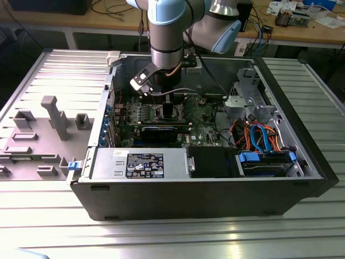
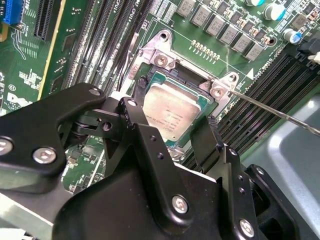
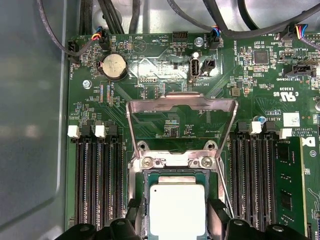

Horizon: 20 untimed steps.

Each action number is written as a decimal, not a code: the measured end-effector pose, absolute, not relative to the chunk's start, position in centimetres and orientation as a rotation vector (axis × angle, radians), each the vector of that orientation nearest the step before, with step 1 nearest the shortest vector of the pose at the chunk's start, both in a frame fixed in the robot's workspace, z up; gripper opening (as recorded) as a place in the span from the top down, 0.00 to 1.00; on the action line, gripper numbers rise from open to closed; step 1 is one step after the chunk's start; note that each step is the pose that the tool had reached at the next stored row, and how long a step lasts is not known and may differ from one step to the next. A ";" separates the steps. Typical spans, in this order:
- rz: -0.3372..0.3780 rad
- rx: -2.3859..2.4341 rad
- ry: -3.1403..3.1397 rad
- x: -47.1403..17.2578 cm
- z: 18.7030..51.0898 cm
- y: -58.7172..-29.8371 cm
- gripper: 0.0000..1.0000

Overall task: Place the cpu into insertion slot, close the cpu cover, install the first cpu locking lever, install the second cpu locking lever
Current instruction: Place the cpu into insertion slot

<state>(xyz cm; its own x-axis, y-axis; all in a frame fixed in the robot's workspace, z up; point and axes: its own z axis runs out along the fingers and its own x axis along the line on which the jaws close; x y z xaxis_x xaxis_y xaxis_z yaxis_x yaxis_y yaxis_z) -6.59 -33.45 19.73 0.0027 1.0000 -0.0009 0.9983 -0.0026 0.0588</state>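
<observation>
My jaws are spread, one at each side of the small flat square cpu with its dull silver top, and they are not pinching it. The chip lies flat inside the square insertion slot with the silvery rim, so I judge it is seated. The thin silvery frame-shaped cpu cover stands tilted open behind the slot, which leaves the way free. The thin wire locking lever sticks out unlatched.

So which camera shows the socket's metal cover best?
The first wrist view: the cover stands open, whole frame and window facing the camera. In the second wrist view I cannot make it out; in the exterior view the arm hides that spot.
</observation>
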 end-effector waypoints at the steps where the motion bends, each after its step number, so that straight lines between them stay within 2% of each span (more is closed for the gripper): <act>1: 0.063 2.194 2.188 -6.6 19.7 -33.4 0.37; 7: 0.062 2.195 2.188 -6.4 19.7 -33.4 0.37; 8: 0.062 2.195 2.188 -6.4 19.7 -33.4 0.36; 9: 0.062 2.195 2.188 -6.4 19.7 -33.4 0.29; 16: 0.058 2.197 2.191 -6.4 20.7 -33.4 0.29; 17: 0.050 2.201 2.194 -6.3 20.9 -33.4 0.38; 18: 0.046 2.203 2.196 -6.2 20.9 -33.4 0.50; 19: 0.040 2.206 2.199 -6.1 21.0 -33.5 0.50; 20: 0.030 2.210 2.203 -6.1 21.2 -33.4 0.62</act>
